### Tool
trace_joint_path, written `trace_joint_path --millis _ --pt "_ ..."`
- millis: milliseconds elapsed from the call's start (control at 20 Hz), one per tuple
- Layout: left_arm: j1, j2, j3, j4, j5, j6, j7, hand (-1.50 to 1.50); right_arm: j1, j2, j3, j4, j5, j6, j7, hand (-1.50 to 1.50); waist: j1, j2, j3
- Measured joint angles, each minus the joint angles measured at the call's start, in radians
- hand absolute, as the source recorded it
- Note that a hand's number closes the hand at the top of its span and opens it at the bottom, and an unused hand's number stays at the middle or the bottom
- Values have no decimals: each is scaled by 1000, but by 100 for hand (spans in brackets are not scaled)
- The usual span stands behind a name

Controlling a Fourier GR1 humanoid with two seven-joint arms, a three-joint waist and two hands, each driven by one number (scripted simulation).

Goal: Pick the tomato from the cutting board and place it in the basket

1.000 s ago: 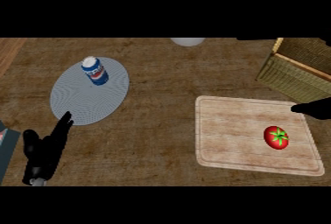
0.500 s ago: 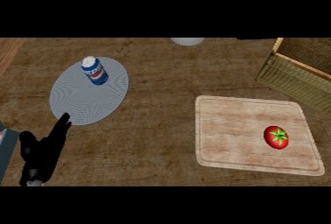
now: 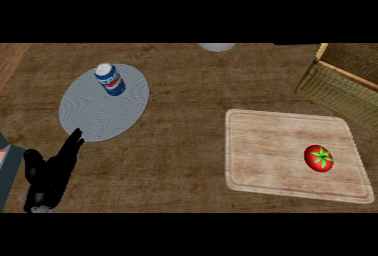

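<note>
Red against pale wood, the tomato [image 3: 319,158] sits on the right half of the cutting board [image 3: 266,145], its green stalk star facing up. It is about midway between the board's near and far edges and closer to the right edge than the left. It looks roundish, with no long axis to speak of, so I'd say a grasp from above would suit from any side.

The only hand I can see is the left hand [image 3: 48,175], resting at the near left of the counter. Its black fingers are straight and hold nothing. They point away toward the near rim of a grey plate [image 3: 81,112], which has a blue can [image 3: 109,80] standing on its far part. From that hand the tomato lies well off to the right, across a wide stretch of bare counter and most of the board.

The right hand does not show at all, so I can say nothing about its fingers. Judging by the layout, though, the right arm is the one on the tomato's side and has the shorter reach.

The wicker basket [image 3: 343,82] stands at the far right, just beyond the board's far right corner. From the tomato, the carry would run away from the robot and slightly right. The pick has not begun, and nothing is touching the tomato.
</note>
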Motion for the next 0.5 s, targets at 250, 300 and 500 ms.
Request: trace_joint_path --millis 250,300,500 --pt "5 -11 8 6 -8 -13 -21 0 49 28 -36 -42 -13 -23 22 -150 5 1 1" --pt "8 -16 4 0 -18 -5 -21 0 67 42 -38 -59 -4 -34 25 -150 4 1 1" --pt "2 -20 8 2 -22 -15 -16 0 124 113 -28 -84 73 -70 10 -150 13 4 2"
